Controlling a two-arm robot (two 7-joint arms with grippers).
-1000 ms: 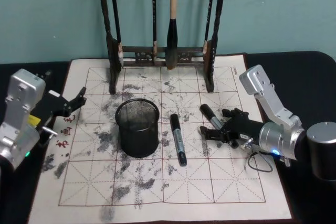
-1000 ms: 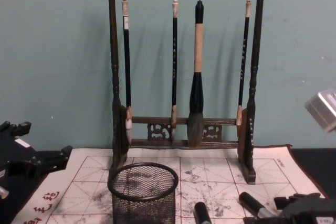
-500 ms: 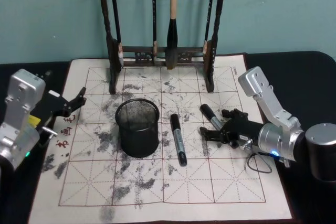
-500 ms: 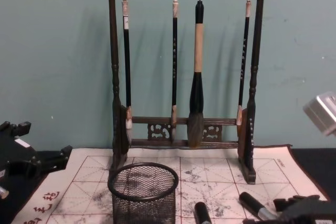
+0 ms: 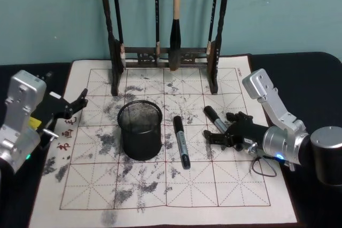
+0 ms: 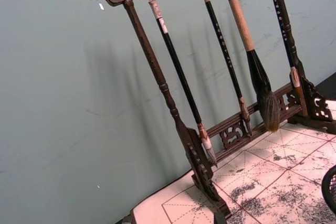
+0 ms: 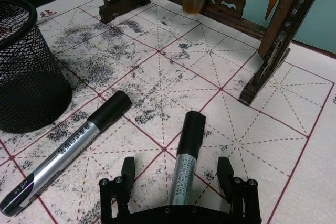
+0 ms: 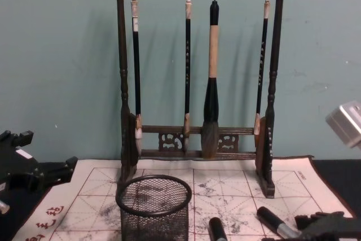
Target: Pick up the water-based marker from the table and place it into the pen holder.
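On the left we see the left gripper (image 5: 74, 107) hanging over the left edge of the mat (image 5: 224, 188). Its fingers are spread apart and it holds nothing. The mat lies on the dark table (image 5: 304, 68). Next comes the pen holder (image 5: 140, 141). It stands upright on the mat, in front of the tall brush rack (image 5: 163, 50) at the back. Just to the right of the pen holder lies a second marker (image 5: 181, 142). It is flat on the mat, near the pen holder but not touching it. Farther right lies the marker (image 5: 210, 113), also flat on the mat, with its black cap pointing towards the brush rack. The right gripper (image 5: 219, 125) is low over the mat at this marker. Its fingers (image 7: 127, 170) are wide apart, one on each side of the marker's grey body. We can see a gap between each finger and the marker, so it is not squeezing it
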